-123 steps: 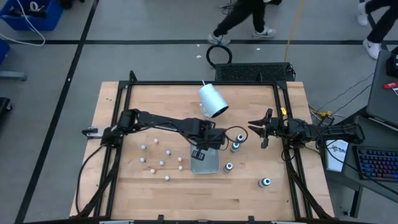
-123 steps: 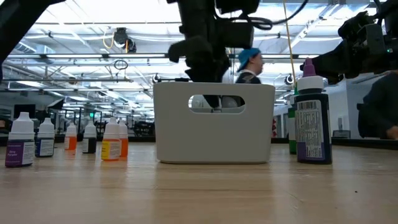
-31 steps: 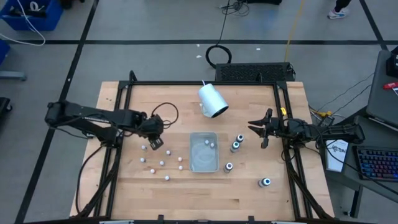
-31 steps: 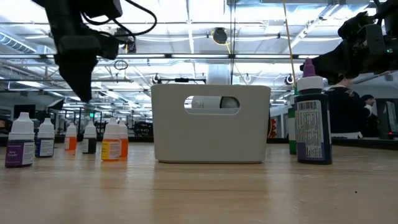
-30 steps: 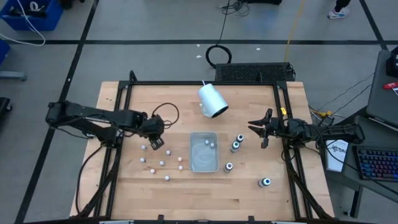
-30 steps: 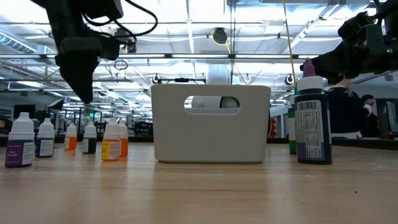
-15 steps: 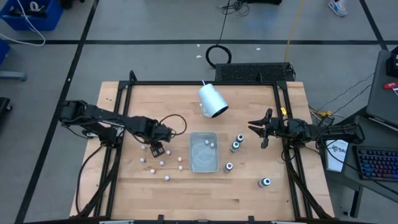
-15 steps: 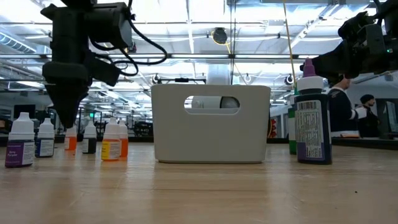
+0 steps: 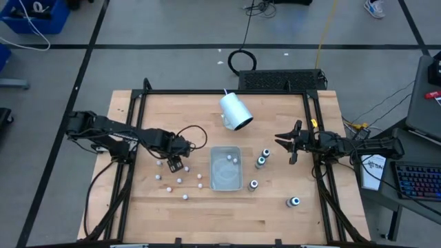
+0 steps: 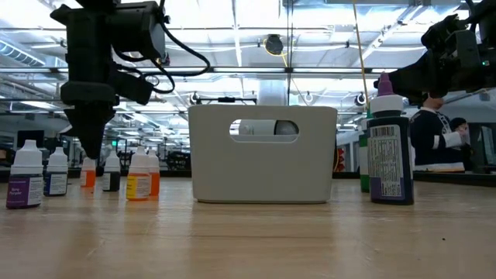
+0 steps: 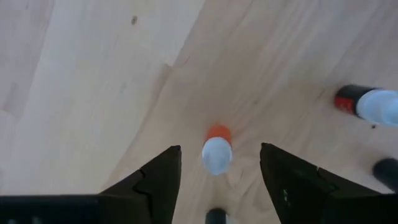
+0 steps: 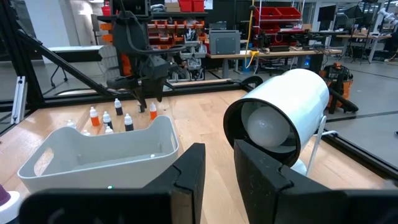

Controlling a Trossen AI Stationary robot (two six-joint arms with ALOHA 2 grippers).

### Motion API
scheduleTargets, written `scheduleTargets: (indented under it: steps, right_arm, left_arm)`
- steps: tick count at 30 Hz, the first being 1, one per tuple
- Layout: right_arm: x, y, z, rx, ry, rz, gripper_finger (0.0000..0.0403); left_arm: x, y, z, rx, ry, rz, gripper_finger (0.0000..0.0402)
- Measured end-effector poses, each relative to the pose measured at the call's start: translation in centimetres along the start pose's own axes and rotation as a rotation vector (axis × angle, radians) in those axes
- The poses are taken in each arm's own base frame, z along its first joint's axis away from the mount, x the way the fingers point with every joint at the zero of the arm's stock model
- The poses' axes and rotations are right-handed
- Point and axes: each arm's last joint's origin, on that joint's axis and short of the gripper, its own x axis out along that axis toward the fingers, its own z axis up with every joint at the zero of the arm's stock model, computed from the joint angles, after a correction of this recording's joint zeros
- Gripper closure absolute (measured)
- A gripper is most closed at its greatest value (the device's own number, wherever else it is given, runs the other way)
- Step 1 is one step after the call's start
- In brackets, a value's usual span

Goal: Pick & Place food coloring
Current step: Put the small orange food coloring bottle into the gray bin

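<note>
Several tiny food coloring bottles [image 9: 179, 181] stand upright on their bases on the wood at the left of a pale plastic tray [image 9: 213, 180]. Two more lie inside the tray [image 9: 233, 159]. Larger dark bottles [image 9: 260, 162] stand at the tray's right. My left gripper [image 9: 175, 164] points down, open, low over an orange tiny bottle [image 11: 216, 149]. Its fingers [image 11: 163, 174] stand on either side of the bottle with a gap on each side. My right gripper [image 9: 289, 143] waits slightly open at the table's right.
A large white lamp stands behind the tray. One dark bottle [image 9: 294, 202] stands alone at the near right. A black frame rail [image 9: 227, 92] runs around the table. In the low view the tray [image 10: 263, 155] and a dark bottle [image 10: 390, 147] stand close.
My left gripper has come down toward the group of tiny bottles and gone toward the table's left side, stopping low over the orange one. The bottles and the tray have stayed where they were.
</note>
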Motion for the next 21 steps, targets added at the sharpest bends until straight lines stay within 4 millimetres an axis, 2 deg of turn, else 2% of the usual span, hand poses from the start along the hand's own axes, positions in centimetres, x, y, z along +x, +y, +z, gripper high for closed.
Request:
scheduleTargets:
  steps: [11, 21]
  right_arm:
    - [0.0, 0.0, 0.0, 0.000, 0.000, 0.000, 0.0326]
    - [0.0, 0.0, 0.0, 0.000, 0.000, 0.000, 0.0325]
  left_arm:
    - [1.3, -0.1, 0.0, 0.010, 0.047, 0.025, 0.0190]
    - [1.2, -0.2, 0.1, 0.009, 0.030, 0.015, 0.0188]
